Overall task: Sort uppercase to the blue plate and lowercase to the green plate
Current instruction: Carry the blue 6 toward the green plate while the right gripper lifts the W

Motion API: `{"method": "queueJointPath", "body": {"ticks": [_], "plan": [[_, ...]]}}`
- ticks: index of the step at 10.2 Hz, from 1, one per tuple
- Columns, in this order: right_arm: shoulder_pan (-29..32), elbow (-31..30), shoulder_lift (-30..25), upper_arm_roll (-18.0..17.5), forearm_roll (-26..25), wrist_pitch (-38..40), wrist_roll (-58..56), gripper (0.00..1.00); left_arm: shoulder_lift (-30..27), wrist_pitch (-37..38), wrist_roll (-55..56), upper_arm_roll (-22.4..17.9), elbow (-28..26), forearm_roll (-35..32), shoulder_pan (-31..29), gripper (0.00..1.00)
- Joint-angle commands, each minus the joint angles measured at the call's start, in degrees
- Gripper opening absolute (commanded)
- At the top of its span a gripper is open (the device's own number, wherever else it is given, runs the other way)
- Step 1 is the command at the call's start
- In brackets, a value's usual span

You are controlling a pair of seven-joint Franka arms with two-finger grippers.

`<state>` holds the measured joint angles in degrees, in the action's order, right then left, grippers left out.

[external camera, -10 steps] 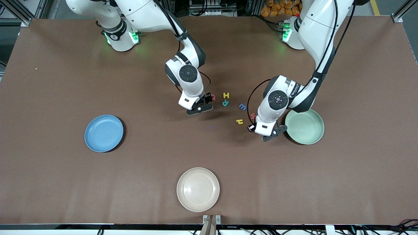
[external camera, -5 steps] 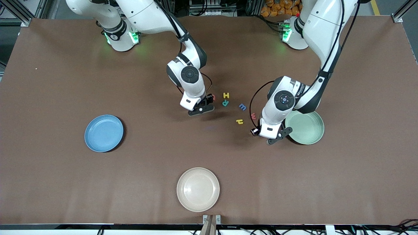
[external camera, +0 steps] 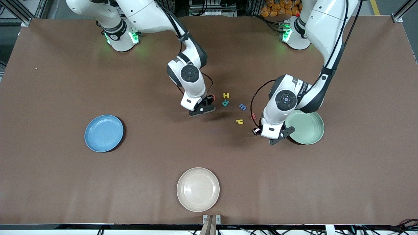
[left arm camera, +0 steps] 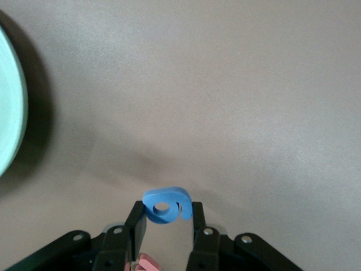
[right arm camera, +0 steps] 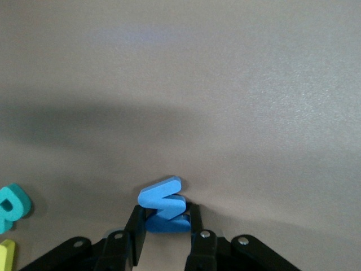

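My right gripper (right arm camera: 163, 219) is shut on the blue capital M (right arm camera: 162, 199), low at the table beside the red Q (external camera: 213, 97), yellow H (external camera: 226, 95) and teal R (external camera: 225, 103). My left gripper (left arm camera: 166, 213) is shut on the blue lowercase g (left arm camera: 165, 204) and hangs over the table next to the green plate (external camera: 307, 130). Blue m (external camera: 242, 106), yellow h (external camera: 240, 121) and red w (external camera: 253, 115) lie between the two hands; the left hand partly covers the w. The blue plate (external camera: 104, 133) sits toward the right arm's end.
A cream plate (external camera: 198, 189) lies near the front camera's edge of the table, mid-width. The green plate's rim (left arm camera: 8, 101) shows at the edge of the left wrist view. Brown table surface spreads round all three plates.
My right gripper has closed on the blue M. The left arm has carried the blue g a little toward the green plate, uncovering more of the red w.
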<state>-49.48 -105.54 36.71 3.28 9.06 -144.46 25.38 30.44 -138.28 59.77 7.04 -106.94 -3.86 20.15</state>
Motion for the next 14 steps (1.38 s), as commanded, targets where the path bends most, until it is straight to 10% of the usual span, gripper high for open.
{"method": "queueJointPath", "body": {"ticks": [1,14], "plan": [[1.8,0.9,0.7,0.1,0.9,-0.1,-0.4,0.00,-1.9,3.1,0.3,0.1,-0.3,-1.7,-0.8,0.00],[29.6,3.9,-10.3,2.0,-1.7,35.4,-27.2,0.00,-3.5,31.2,-24.4,0.0,5.2,-5.4,-2.6,0.00]]}}
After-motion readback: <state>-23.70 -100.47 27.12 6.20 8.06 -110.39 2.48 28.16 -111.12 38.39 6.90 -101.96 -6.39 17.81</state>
